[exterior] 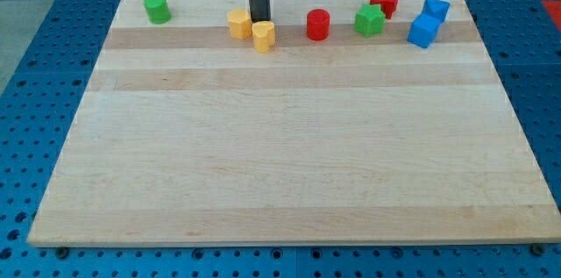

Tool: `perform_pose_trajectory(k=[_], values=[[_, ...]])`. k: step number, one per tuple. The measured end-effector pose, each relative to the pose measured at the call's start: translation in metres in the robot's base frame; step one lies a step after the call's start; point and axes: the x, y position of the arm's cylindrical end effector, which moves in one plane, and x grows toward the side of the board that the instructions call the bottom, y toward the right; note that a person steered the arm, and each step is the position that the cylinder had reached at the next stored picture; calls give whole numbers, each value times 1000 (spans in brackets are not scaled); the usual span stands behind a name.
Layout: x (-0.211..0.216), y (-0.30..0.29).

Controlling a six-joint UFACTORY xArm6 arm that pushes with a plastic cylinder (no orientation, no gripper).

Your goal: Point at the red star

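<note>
The red star [384, 0] sits near the view's top right on the wooden board [289, 155], just right of and above a green star [370, 20]. My tip [259, 20] is at the view's top centre, just behind a yellow heart-shaped block and right of a yellow block [238, 24]. The tip is well to the left of the red star, with a red cylinder [317, 25] between them.
A green cylinder [158, 8] stands at the top left corner. Two blue blocks [436, 9] [422, 31] lie at the top right, beside the red star. The board rests on a blue perforated table [35, 59].
</note>
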Motion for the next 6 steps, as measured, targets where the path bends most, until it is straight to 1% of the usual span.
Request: perform_pose_trajectory(k=[1, 2, 4, 6], values=[[-10, 40], [-21, 96], [-60, 179], [-60, 233]])
